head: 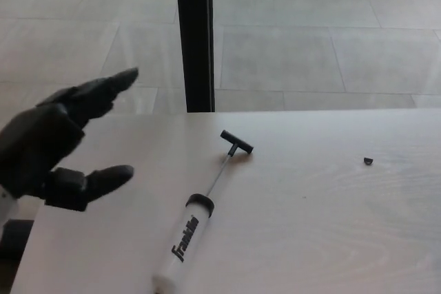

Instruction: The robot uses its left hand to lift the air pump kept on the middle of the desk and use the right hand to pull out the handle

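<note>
The air pump (183, 242) lies flat on the pale wooden desk (324, 225), a white barrel with black lettering and a black collar. Its thin rod runs up and right to the black T-handle (236, 142), drawn well out from the barrel. My left hand (58, 139) hovers open at the left edge, raised above the desk, fingers spread and pointing right, apart from the pump. The right hand does not show.
A small black bit (368, 161) lies on the desk at the right. A black vertical post (194, 36) stands behind the desk's far edge, over a grey tiled floor.
</note>
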